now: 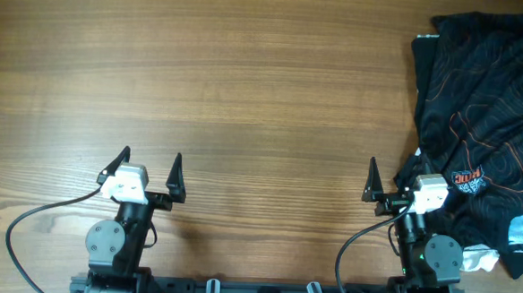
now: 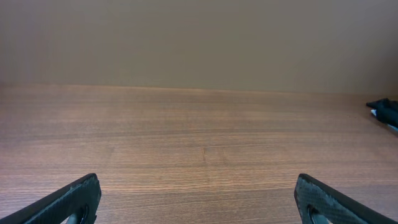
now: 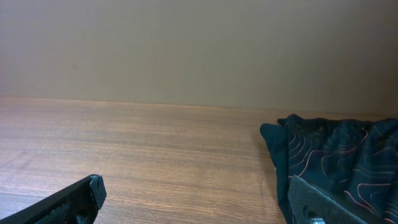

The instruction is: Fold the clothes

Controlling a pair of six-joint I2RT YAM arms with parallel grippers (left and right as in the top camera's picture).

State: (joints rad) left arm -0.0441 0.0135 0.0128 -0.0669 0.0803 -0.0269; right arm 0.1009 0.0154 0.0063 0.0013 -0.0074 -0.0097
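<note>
Both arms sit at the near edge of the bench (image 1: 247, 74), nothing in hand. The left gripper (image 1: 151, 159) stands wide over bare wood. The right gripper (image 1: 395, 167) is wide too, with its outer finger just beside the jersey (image 1: 486, 131). The jersey lies crumpled at the bench's right side, partly out of the overhead view. Folding hasn't begun, by my reading. The next move looks like a right-arm reach: pinch an edge and drag the jersey to the centre for spreading.
</note>
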